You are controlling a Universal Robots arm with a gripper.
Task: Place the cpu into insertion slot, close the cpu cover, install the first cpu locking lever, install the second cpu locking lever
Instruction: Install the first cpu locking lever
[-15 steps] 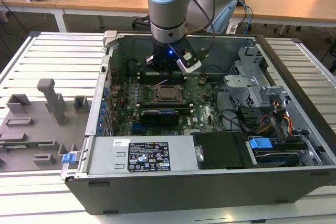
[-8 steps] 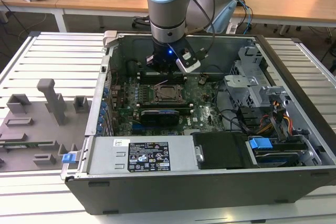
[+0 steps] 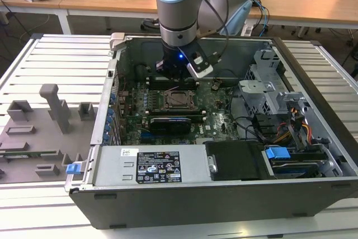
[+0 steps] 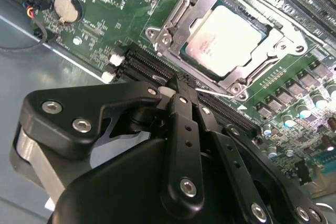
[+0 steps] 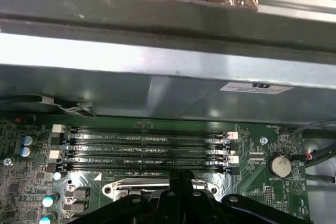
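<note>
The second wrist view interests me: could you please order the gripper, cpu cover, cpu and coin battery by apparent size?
1. gripper, though its nearness to the camera inflates it.
2. cpu cover.
3. cpu, inside the cover's window.
4. coin battery.

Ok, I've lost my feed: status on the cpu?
Gripper shut, close beside the cpu cover. cpu seated, cover down over it. Nothing blocking.

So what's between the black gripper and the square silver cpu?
In the second wrist view, long narrow black memory slots and a strip of green motherboard lie between the gripper and the cpu.
</note>
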